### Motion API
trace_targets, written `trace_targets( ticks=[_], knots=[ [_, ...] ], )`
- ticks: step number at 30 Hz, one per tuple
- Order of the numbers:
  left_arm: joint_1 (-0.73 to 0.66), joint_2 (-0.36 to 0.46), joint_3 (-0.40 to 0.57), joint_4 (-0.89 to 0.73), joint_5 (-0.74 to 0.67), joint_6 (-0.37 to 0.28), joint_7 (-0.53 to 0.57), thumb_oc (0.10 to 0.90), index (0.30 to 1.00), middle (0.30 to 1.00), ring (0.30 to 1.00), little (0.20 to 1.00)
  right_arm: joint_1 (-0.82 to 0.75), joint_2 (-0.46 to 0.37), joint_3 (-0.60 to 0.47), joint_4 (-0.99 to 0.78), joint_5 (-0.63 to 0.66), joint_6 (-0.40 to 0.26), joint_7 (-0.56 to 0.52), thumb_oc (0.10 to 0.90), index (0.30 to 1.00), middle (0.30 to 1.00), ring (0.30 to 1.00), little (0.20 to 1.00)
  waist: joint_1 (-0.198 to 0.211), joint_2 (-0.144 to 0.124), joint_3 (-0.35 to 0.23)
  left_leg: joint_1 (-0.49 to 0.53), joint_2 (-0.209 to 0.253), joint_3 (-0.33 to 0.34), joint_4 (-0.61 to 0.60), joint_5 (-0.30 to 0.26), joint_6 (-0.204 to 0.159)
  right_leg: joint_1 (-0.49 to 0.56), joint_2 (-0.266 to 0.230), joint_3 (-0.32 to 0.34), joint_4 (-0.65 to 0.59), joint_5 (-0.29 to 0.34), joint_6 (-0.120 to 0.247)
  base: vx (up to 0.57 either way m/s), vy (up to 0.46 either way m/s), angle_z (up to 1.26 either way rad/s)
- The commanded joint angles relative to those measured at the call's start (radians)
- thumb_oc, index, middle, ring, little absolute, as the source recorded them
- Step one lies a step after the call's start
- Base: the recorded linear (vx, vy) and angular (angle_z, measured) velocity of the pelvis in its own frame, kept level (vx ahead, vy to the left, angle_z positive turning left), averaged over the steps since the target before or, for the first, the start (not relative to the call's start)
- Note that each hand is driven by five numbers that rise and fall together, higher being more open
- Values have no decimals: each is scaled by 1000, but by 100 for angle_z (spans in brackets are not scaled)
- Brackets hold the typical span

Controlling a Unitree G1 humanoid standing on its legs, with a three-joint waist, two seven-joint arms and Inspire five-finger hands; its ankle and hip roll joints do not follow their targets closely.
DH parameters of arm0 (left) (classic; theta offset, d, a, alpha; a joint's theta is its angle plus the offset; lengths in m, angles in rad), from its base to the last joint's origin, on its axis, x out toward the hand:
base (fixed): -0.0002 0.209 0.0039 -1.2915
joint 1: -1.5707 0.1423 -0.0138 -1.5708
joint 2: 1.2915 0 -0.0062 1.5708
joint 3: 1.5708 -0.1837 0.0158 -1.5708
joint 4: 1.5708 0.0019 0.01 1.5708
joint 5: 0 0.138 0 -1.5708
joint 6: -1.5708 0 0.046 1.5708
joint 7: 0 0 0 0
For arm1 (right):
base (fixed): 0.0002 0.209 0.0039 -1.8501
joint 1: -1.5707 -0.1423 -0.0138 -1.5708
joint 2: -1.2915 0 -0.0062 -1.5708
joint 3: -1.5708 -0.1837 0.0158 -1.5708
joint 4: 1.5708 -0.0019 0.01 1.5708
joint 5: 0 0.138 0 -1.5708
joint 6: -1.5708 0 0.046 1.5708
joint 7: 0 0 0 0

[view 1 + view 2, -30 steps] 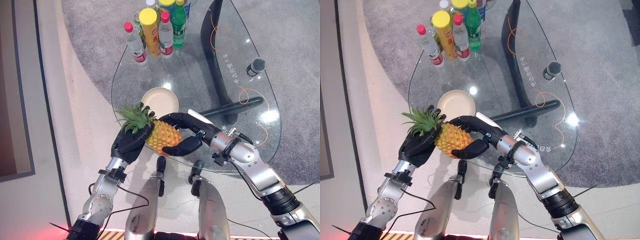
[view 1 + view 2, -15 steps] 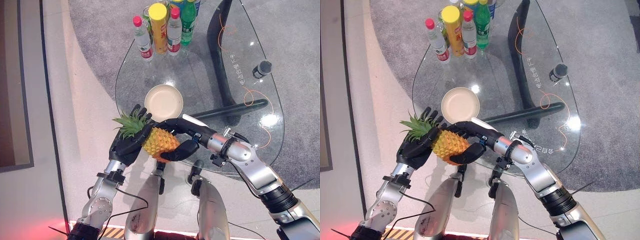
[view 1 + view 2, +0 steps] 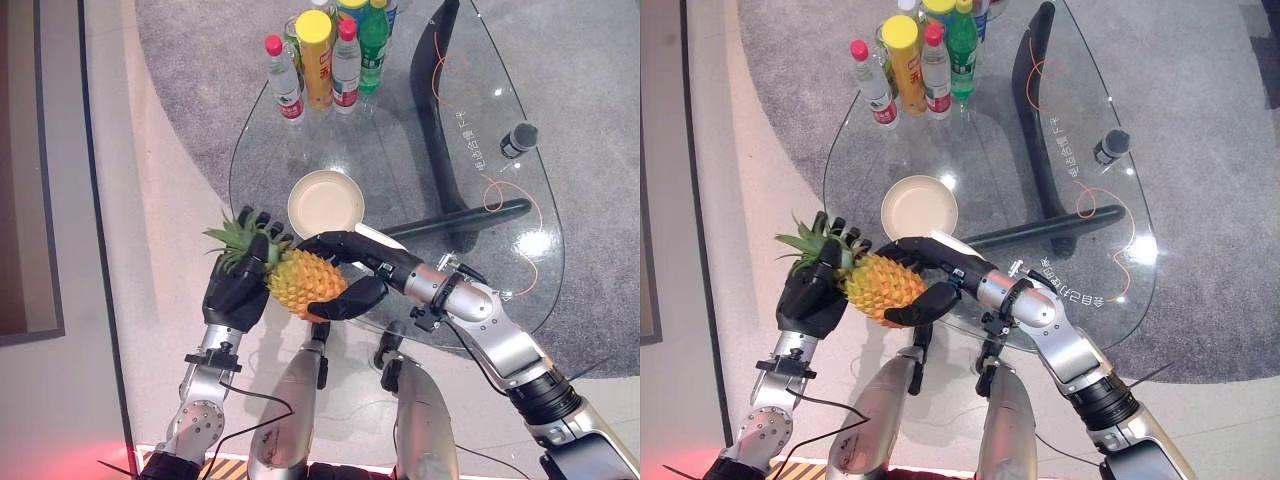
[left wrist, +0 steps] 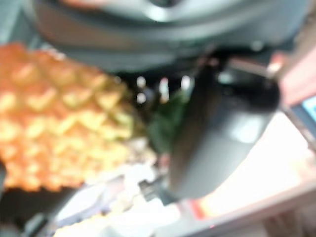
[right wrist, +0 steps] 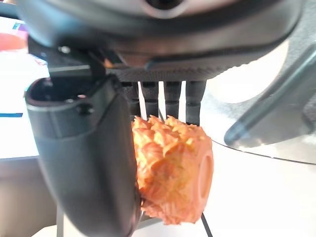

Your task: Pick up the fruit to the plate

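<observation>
Glass desk (image 3: 470, 200) with a round cream plate (image 3: 326, 202).
The right hand clamps and the left hand (image 3: 234, 292) is closing on the orange, green-crowned pineapple (image 3: 300, 281) just beside the plate.

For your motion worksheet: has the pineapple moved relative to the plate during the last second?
Yes. The pineapple, held by the right hand, has shifted toward the robot's left, away from the plate on the glass table.

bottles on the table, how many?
8 visible, clustered at the table's far edge: two red-capped, one yellow-capped, green, four partly hidden behind. More may be hidden.
</observation>
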Motion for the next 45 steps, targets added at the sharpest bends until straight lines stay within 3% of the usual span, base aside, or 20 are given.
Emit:
trace_targets(
  ticks=[1,3,7,16,22,23,24,25,37,45],
  knots=[
    [-160,-76,9,-295,-120,-159,-236,100,300,300,300,200,9,42,155,-117,22,-53,62,100,300,300,300,200,8,-3,-26,-1,-87,-16,66,-87,40,43,58,-24,25,33,33,0,0,0],
    [-168,-72,22,-304,-189,-213,-266,100,300,300,300,200,8,44,159,-111,22,-56,55,100,300,300,300,200,10,-3,-26,-2,-86,-16,66,-87,38,43,55,-28,28,31,34,0,0,0],
    [-191,-71,26,-311,-151,-242,-235,100,300,300,300,200,-12,60,172,-100,23,-43,36,100,300,300,300,200,15,-8,-26,-1,-86,-23,67,-88,38,44,52,-34,32,32,35,5,-12,2],
    [-199,-71,27,-314,-37,-190,-141,100,300,300,300,200,-18,61,168,-94,27,-41,33,100,300,300,300,200,17,-13,-26,3,-93,-39,65,-91,41,49,57,-26,25,34,41,1,-2,5],
    [-185,-69,33,-305,-12,-164,-143,100,300,300,300,200,-6,66,162,-98,33,-30,-8,100,300,300,300,200,21,-16,-26,7,-94,-47,61,-91,43,52,59,-24,22,39,43,0,0,0],
    [-183,-71,34,-301,-8,-162,-146,100,300,300,300,200,-4,68,158,-93,34,-29,-27,122,319,319,319,222,21,-16,-26,9,-94,-45,58,-90,43,52,59,-26,22,40,44,0,0,0],
    [-183,-72,35,-299,-7,-161,-147,100,300,300,300,200,-4,68,155,-90,32,-29,-32,311,481,481,481,411,21,-16,-26,9,-93,-45,57,-90,43,52,59,-27,22,40,44,0,0,0],
    [-182,-74,36,-296,-3,-161,-148,100,300,300,300,200,-2,70,152,-89,28,-29,-41,800,900,900,900,900,20,-16,-26,8,-93,-45,57,-90,44,51,59,-27,22,41,44,0,0,0],
    [-185,-66,58,-280,43,-158,-112,100,300,300,300,200,32,55,84,-80,30,-55,-130,800,900,900,900,900,12,-14,-26,13,-86,-27,59,-96,47,45,46,-39,44,52,56,0,0,0],
    [-183,-57,80,-264,80,-159,-91,100,300,300,300,200,87,28,-32,-97,59,-102,-223,800,900,900,900,900,-13,-19,-26,7,-77,-7,73,-110,54,29,41,-35,62,63,67,0,0,0]
  ],
)
